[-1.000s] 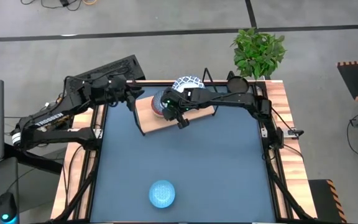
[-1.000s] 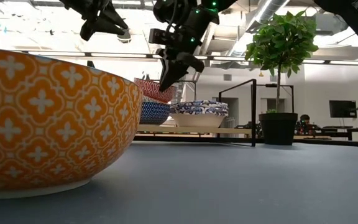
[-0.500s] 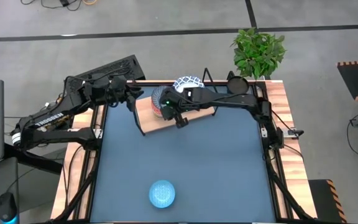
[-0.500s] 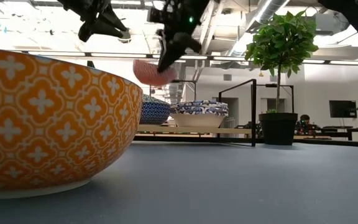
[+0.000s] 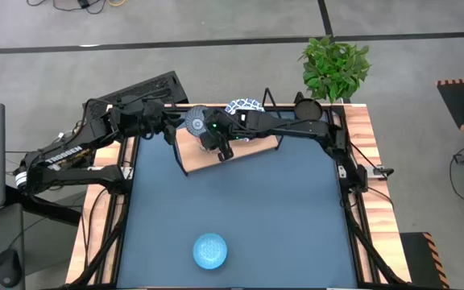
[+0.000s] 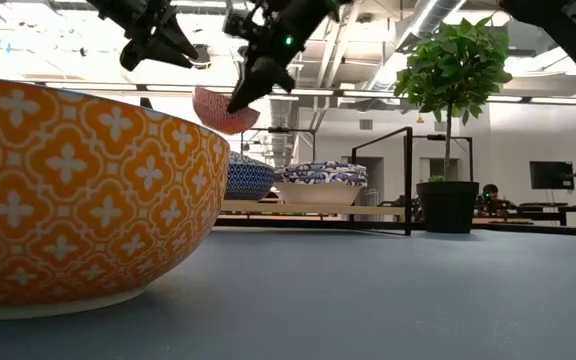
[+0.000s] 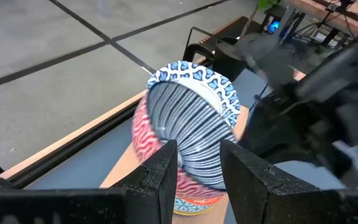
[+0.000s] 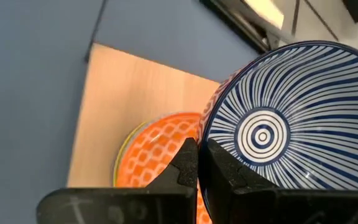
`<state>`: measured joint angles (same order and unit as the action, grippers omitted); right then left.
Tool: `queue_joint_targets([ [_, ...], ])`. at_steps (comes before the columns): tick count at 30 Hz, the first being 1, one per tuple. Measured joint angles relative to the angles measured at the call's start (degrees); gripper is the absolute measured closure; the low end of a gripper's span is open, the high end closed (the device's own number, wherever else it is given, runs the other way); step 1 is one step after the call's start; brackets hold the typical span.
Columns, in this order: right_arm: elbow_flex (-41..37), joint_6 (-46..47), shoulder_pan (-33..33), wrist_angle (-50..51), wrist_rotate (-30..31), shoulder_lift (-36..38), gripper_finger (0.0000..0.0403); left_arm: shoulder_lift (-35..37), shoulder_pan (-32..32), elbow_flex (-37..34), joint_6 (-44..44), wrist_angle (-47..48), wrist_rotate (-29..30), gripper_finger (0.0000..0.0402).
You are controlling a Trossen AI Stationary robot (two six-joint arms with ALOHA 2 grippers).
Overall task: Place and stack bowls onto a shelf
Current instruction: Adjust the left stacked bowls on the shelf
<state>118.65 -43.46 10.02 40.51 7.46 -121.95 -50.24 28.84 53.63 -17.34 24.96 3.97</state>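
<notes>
White lettering reading "TROSSEN" runs along the left arm's forearm in the high view.

The right end effector (image 8: 197, 163) is pinched on the rim of a red-orange bowl (image 6: 223, 108), which it holds tilted in the air above the shelf (image 5: 258, 145). The bowl's outside carries a red wave pattern; its inside shows fine dark-blue lines radiating from concentric rings. The right arm reaches across the far end of the bench (image 5: 240, 209) from the right, bent at the elbow, its wrist above the shelf's left part.

The shelf is a flat light-wood board inside a thin black wire frame, at the far edge of the dark-blue bench. Beneath the lifted bowl on the board sits a yellow-orange bowl (image 8: 155, 149) with a white lattice pattern. Beside it on the shelf is a white bowl with a blue-patterned rim (image 6: 320, 183).

The left end effector (image 7: 199, 168) hovers just beside the lifted bowl, fingers spread and empty, its arm stretched in from the left.

A bowl with a light blue inside (image 5: 210, 250) lies alone near the bench's front edge. Its orange outside (image 6: 88, 195) with white cross-flowers fills the low view's foreground.
</notes>
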Motion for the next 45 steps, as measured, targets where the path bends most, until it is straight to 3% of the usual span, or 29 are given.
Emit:
queue_joint_targets([
  [23, -0.13, -1.58, 3.64, 1.01, -1.67, -1.96, 0.0373, 0.0, 0.0, 0.0, -0.87, 0.1, 0.39, 0.0295],
  [45, -0.13, -2.07, 4.4, 1.79, -9.55, -2.03, 0.0373, 0.0, 0.02, 0.0, -1.86, 0.16, 1.37, 0.0295],
])
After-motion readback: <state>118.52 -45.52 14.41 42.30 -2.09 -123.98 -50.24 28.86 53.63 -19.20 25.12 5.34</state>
